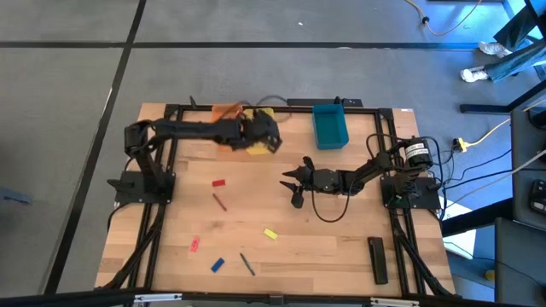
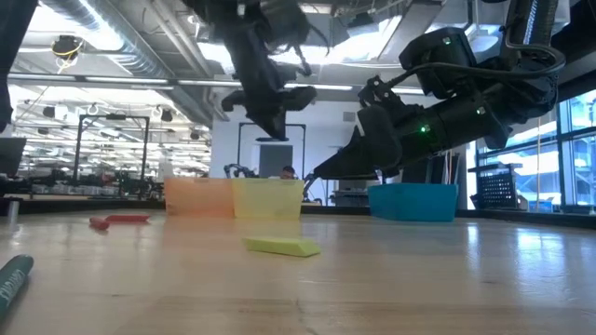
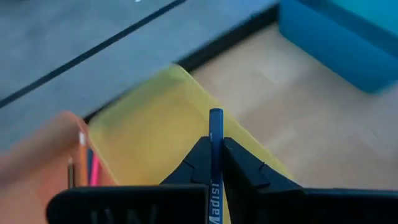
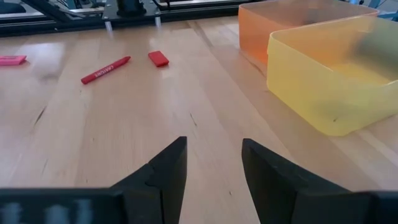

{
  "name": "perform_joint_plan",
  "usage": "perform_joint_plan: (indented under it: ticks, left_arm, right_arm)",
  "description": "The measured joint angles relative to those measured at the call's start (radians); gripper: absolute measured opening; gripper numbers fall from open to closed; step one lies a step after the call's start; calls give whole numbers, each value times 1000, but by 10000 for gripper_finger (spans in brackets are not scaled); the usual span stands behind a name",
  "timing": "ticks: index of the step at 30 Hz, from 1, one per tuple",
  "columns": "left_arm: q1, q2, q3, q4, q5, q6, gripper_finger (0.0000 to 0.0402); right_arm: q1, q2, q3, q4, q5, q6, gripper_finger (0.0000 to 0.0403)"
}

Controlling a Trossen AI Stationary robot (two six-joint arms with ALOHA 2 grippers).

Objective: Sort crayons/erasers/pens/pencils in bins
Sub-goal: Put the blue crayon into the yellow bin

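Note:
My left gripper (image 1: 270,135) hangs over the yellow bin (image 1: 258,143) at the table's far side, shut on a blue pen (image 3: 216,134). The orange bin (image 1: 225,112) stands next to the yellow bin, with several sticks (image 3: 84,163) inside. The teal bin (image 1: 330,125) stands farther right. My right gripper (image 1: 290,181) is open and empty above the table's middle. On the table lie a red eraser (image 1: 219,182), a red crayon (image 1: 221,201), a yellow eraser (image 1: 270,234), a pink eraser (image 1: 194,244), a blue eraser (image 1: 217,265) and a dark pencil (image 1: 246,264). My left gripper pinches the blue pen's shaft (image 3: 216,163) between its two fingertips (image 3: 198,163). The pen lies along the fingers, and its free end (image 3: 216,114) sticks out past them. The fingers slant down from above. The pen is lifted clear, over the yellow bin's opening.
A long black bar (image 1: 377,258) lies near the table's front right corner. A black frame (image 1: 281,107) runs along the table's far edge and sides. Bare wood lies between my right gripper and the loose items toward the near left.

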Motion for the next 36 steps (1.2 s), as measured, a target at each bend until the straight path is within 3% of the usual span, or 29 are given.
perform_joint_plan:
  ticks: [5, 10, 28, 36]
  left_arm:
    - [131, 15, -10, 73, 73, 23, 13]
    - [191, 57, -42, 164, 157, 33, 13]
    - [235, 210, -58, 221, 228, 21, 14]
    - [235, 221, -57, 219, 237, -20, 46]
  right_arm:
    - [0, 0, 0, 0, 0, 0, 157]
    - [0, 0, 0, 0, 0, -1, 157]
    - [-1, 0, 0, -1, 0, -19, 157]
    - [-1, 0, 0, -1, 1, -23, 157]
